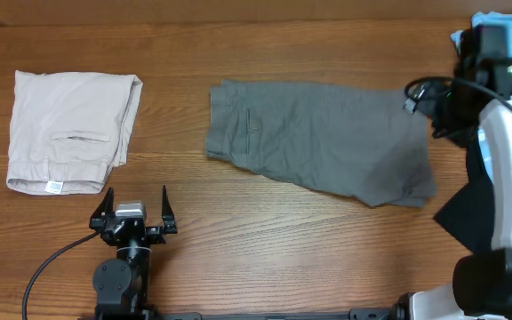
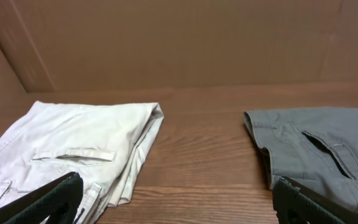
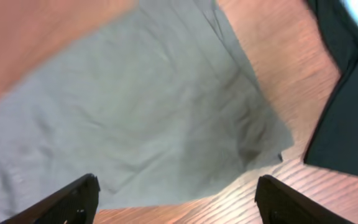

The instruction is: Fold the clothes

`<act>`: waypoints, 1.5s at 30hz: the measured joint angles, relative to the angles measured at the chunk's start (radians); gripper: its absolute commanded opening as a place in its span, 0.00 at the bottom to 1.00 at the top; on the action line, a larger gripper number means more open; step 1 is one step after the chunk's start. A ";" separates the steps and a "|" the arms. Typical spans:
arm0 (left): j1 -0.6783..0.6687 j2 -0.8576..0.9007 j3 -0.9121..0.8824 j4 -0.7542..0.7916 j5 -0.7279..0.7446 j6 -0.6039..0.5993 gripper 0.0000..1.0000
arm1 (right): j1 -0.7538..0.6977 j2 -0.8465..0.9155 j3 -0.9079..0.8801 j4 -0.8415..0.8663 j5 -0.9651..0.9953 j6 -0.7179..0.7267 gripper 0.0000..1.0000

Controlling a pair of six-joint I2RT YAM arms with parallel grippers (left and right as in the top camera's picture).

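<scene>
The dark grey shorts (image 1: 327, 142) lie spread flat in the middle of the wooden table, waistband to the left, with the slit pocket showing. They also show in the left wrist view (image 2: 328, 155) and the right wrist view (image 3: 154, 106). My right gripper (image 1: 429, 111) hovers over the shorts' right end, open and empty (image 3: 178, 186). My left gripper (image 1: 135, 197) is open and empty near the front edge, apart from the grey shorts (image 2: 176, 199).
Pale beige shorts (image 1: 69, 124) lie folded at the left, just beyond the left gripper (image 2: 86, 143). A light-blue cloth (image 1: 496, 20) sits at the far right corner. A dark cloth (image 1: 469, 204) lies under the right arm (image 3: 347, 112).
</scene>
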 measured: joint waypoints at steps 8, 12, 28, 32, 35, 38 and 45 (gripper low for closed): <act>0.000 0.000 0.000 0.000 0.000 0.000 1.00 | 0.000 -0.008 0.099 -0.086 -0.073 -0.044 0.89; 0.000 0.000 0.000 0.001 0.000 0.000 1.00 | 0.000 -0.008 0.099 -0.102 -0.099 -0.079 0.89; 0.000 0.000 0.000 0.001 0.000 0.000 1.00 | 0.003 -0.008 0.099 -0.131 -0.144 -0.166 0.90; 0.000 0.000 0.000 0.000 0.000 0.000 1.00 | 0.025 -0.008 0.099 -0.130 -0.242 -0.252 0.90; 0.000 0.000 0.000 0.001 0.000 0.000 1.00 | 0.072 -0.008 0.098 -0.105 -0.293 -0.293 0.90; 0.000 0.000 0.000 0.001 0.000 0.000 1.00 | 0.138 -0.008 0.079 -0.069 -0.321 -0.315 0.90; 0.000 0.000 0.000 0.001 0.000 0.000 1.00 | 0.288 -0.006 -0.052 0.068 -0.346 -0.333 0.92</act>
